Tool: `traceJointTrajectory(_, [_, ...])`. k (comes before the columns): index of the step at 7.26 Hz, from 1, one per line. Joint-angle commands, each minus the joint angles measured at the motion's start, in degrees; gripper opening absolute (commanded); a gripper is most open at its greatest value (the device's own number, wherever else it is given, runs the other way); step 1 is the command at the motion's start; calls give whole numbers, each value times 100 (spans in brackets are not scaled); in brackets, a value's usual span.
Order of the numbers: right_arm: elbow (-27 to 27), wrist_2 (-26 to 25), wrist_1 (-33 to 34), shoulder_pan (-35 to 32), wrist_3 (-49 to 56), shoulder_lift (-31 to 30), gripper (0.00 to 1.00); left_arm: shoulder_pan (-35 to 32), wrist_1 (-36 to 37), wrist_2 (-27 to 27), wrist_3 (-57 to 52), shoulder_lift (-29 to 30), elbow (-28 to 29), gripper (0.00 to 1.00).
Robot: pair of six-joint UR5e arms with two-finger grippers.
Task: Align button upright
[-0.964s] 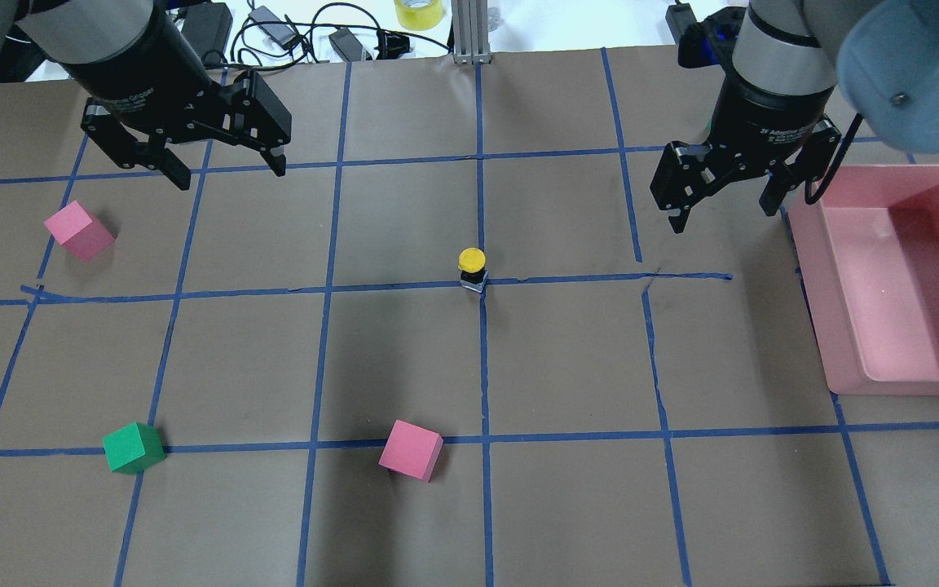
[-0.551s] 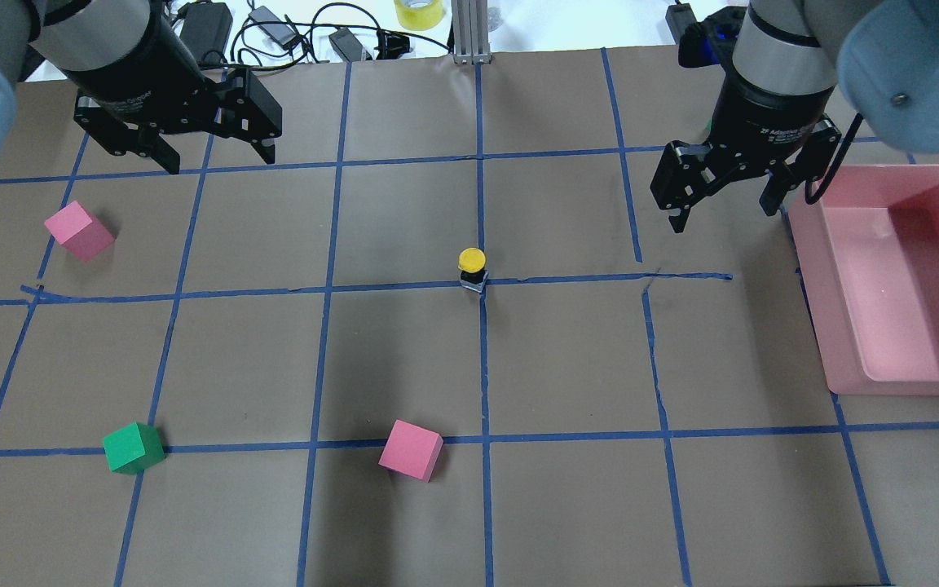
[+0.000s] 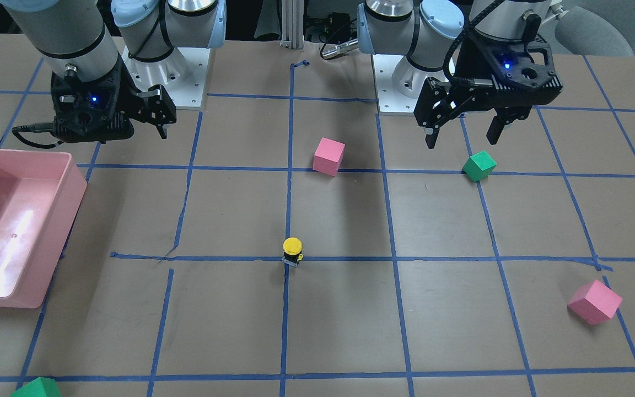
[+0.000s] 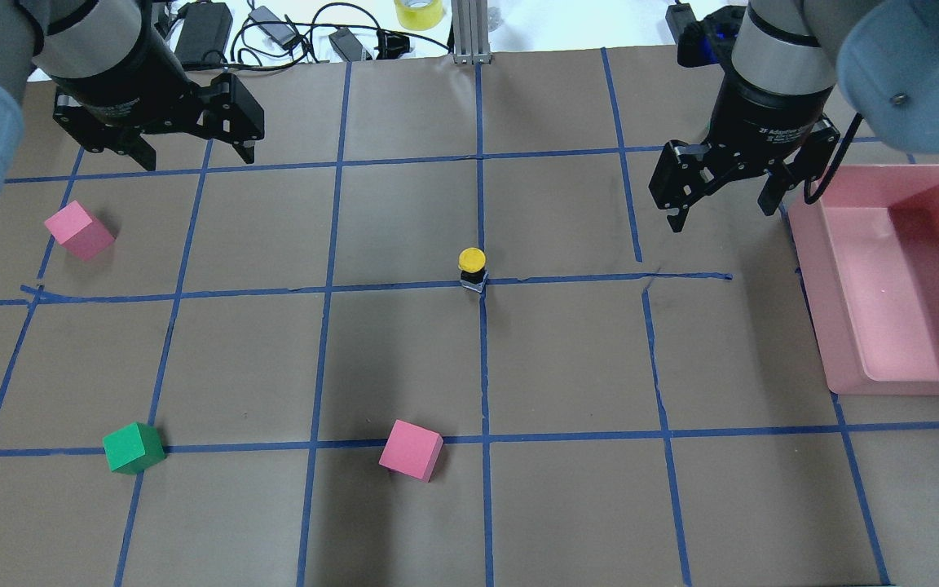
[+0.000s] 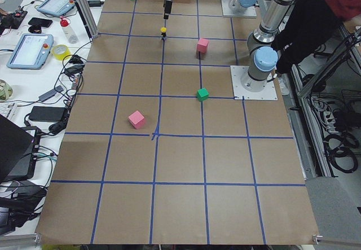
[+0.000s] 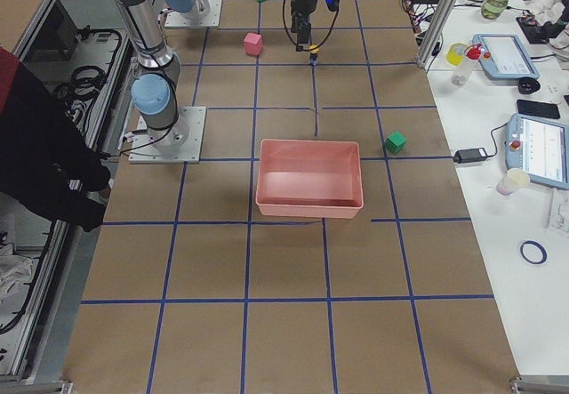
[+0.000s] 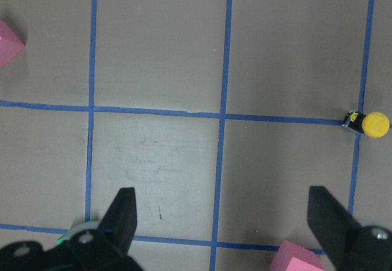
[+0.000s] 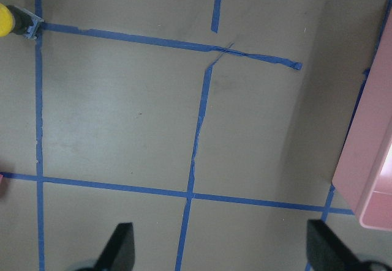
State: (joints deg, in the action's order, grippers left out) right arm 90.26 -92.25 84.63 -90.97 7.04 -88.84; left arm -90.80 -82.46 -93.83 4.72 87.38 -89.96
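Observation:
The button (image 4: 472, 269) stands upright at the table's centre on a crossing of blue tape lines, yellow cap on top, black collar and grey-blue base below; it also shows in the front view (image 3: 292, 251), the left wrist view (image 7: 369, 124) and the right wrist view (image 8: 13, 21). My left gripper (image 4: 190, 154) is open and empty, high at the far left, well away from the button. My right gripper (image 4: 722, 214) is open and empty, at the far right next to the pink bin.
A pink bin (image 4: 857, 359) sits at the right edge. A pink cube (image 4: 79, 231) lies at left, a second pink cube (image 4: 411, 449) at front centre, a green cube (image 4: 133, 447) at front left. Cables and a tape roll (image 4: 418, 12) lie beyond the far edge.
My left gripper has drawn back toward the far left corner, away from the button. The right gripper and the button have not moved.

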Motion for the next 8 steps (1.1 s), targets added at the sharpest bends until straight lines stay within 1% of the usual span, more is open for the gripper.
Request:
traceJointTrajectory(1, [0,14,0,0,-9,-11,100,1,2,-3,3,-11,-13,100])
traceJointTrajectory(5, [0,67,44,0,-9,-46,100,1,2,23,3,-11,-13,100])
traceJointTrajectory(8, [-149,93,132,0,-1,-46,100,1,2,23,3,-11,-13,100])
